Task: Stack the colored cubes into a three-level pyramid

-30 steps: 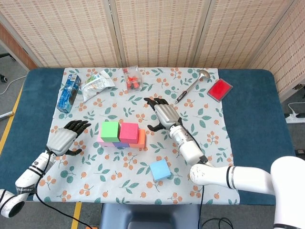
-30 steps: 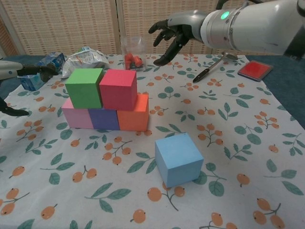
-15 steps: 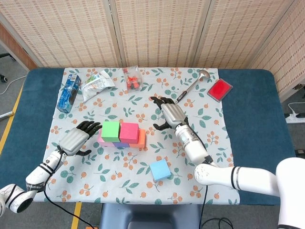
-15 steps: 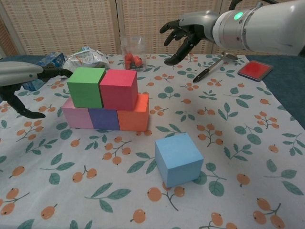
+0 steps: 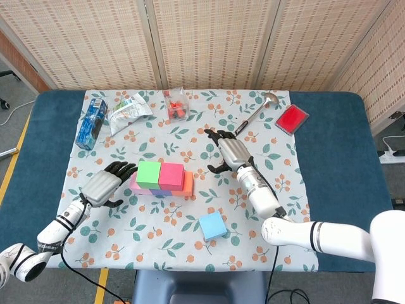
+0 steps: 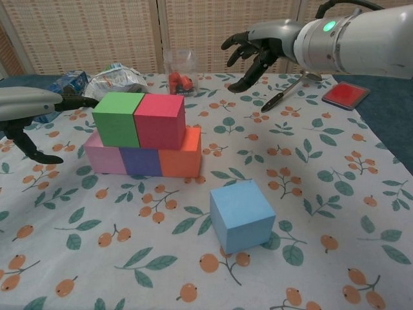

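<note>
A green cube [image 5: 148,175] [image 6: 117,119] and a magenta cube [image 5: 170,175] [image 6: 159,120] sit side by side on a bottom row of a pink cube [image 6: 103,159], a purple cube [image 6: 143,161] and an orange cube [image 5: 188,183] [image 6: 182,156]. A light blue cube [image 5: 212,225] [image 6: 241,215] lies alone nearer the front. My left hand [image 5: 104,186] [image 6: 32,110] hovers open just left of the green cube. My right hand [image 5: 231,154] [image 6: 261,49] hangs open in the air, right of and behind the stack.
Behind the stack lie a blue packet [image 5: 92,121], a crumpled wrapper [image 5: 130,109] and a clear bag with red pieces [image 5: 176,105]. A ladle [image 5: 255,112] with a black handle and a red box [image 5: 292,119] sit at the back right.
My left hand has moved right, up close to the green cube. My right hand has drifted right and slightly nearer, away from the stack. The green cube has shifted slightly right.
</note>
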Controlling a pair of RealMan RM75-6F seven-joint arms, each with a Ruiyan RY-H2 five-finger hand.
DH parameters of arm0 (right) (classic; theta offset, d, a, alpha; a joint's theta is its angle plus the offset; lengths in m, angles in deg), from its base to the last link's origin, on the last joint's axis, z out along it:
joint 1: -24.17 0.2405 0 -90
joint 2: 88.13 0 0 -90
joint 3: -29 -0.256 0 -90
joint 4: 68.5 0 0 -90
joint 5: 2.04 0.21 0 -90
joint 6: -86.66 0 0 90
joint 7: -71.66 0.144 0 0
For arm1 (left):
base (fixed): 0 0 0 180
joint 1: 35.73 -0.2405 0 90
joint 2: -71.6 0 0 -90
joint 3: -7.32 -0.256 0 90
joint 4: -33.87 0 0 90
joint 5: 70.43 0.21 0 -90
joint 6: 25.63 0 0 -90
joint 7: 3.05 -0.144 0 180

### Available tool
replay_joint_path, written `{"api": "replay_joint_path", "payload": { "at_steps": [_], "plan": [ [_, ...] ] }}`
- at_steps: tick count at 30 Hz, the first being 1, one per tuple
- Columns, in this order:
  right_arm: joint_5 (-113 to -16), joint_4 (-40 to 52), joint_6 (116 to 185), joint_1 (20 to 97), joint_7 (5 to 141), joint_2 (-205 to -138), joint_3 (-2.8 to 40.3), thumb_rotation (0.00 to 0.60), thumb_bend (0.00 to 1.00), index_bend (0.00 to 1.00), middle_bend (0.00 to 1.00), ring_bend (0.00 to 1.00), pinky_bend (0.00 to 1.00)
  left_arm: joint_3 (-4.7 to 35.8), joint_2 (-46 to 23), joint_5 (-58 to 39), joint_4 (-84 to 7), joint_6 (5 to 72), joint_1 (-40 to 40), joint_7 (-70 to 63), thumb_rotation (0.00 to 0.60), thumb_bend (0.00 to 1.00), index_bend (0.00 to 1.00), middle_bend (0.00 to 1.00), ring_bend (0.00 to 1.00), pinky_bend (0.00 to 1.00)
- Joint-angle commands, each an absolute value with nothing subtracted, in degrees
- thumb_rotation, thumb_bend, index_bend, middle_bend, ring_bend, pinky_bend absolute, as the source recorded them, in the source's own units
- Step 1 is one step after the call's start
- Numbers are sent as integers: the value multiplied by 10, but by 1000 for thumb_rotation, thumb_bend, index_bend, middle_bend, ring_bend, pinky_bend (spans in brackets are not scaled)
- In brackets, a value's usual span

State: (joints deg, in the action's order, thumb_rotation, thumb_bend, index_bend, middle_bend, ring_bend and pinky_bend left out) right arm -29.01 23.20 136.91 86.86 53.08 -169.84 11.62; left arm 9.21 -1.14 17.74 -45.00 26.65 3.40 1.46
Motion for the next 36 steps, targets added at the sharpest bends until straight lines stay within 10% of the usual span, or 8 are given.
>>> {"api": "replay_joint_path", "payload": {
  "at_steps": [1, 27, 36],
  "plan": [
    [-291, 230, 1368, 868, 532, -1699, 117, 600, 218, 0, 128, 0, 0, 90, -10, 174, -452, 265, 33, 11, 600, 247, 45, 27, 0, 87],
    [-315, 236, 1362, 851, 552, -1686, 119, 600, 218, 0, 128, 0, 0, 85, -7, 151, -471, 258, 38, -14, 600, 248, 45, 26, 0, 88],
    [-486, 322, 1310, 774, 639, -1598, 143, 600, 218, 0, 128, 0, 0, 81, 16, 129, -484, 297, 0, 12, 600, 250, 45, 27, 0, 88]
  ]
}}
